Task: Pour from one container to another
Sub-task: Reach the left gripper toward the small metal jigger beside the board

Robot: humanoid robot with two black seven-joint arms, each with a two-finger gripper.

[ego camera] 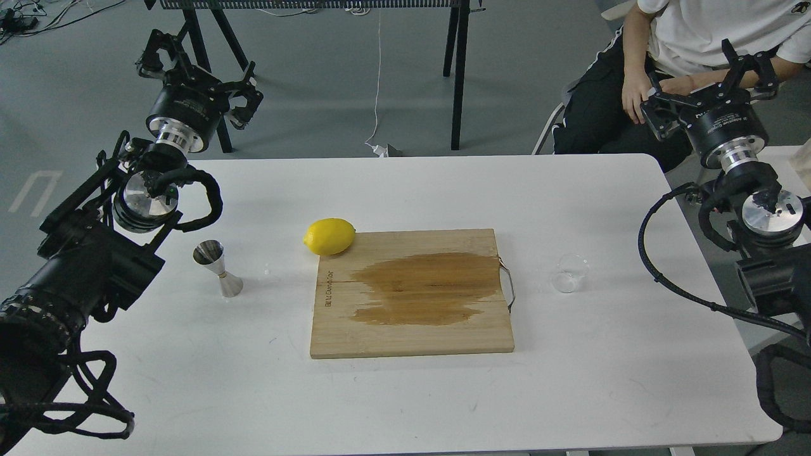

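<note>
white tabletop (pixel 405 392) before any grasp. the clear glass cup (pixel 569 273) stands near the right edge, just beyond the handle of the wooden cutting board (pixel 412 323); the steel jigger (pixel 218 267) stands upright near the left edge, with a lemon (pixel 329 236) at the board's far-left corner. left claw (pixel 190 69) and right claw (pixel 709 95) both hang spread and empty high above the tabletop. suggested: the right claw takes the cup low on its wall, carries it level, then tips slowly over the jigger's narrow mouth.
</note>
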